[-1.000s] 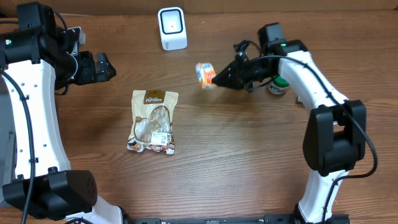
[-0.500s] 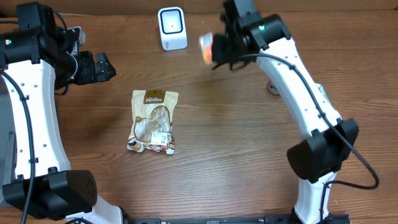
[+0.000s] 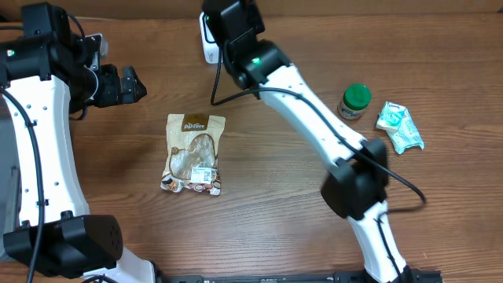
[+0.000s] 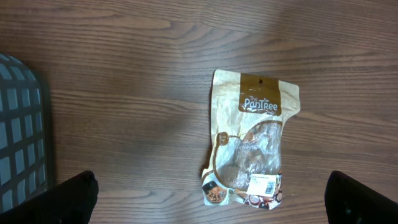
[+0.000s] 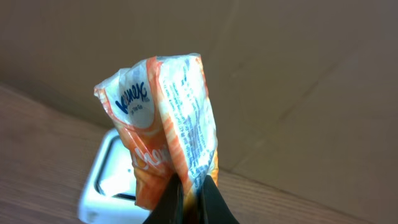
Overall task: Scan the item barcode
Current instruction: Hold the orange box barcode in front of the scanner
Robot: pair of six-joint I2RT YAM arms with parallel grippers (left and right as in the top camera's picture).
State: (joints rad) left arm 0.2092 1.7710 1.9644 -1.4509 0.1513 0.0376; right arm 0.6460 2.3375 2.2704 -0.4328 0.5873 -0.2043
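Note:
An orange and white Kleenex tissue pack is pinched at its lower end in my right gripper, which is shut on it. The pack hangs just in front of the white barcode scanner, its printed side facing the camera. From above, my right wrist covers the pack and most of the scanner at the table's back edge. My left gripper is wide open and holds nothing, hovering at the left. In the left wrist view, the left gripper looks down on a brown snack bag.
The snack bag lies flat at centre left. A green-lidded jar and a pale green packet sit at the right. A grey basket is at the far left. A cardboard wall stands behind the scanner.
My right arm has swung left and back with the tissue pack, from the table's middle right to the scanner. The jar and green packet are now uncovered. The left arm has not moved.

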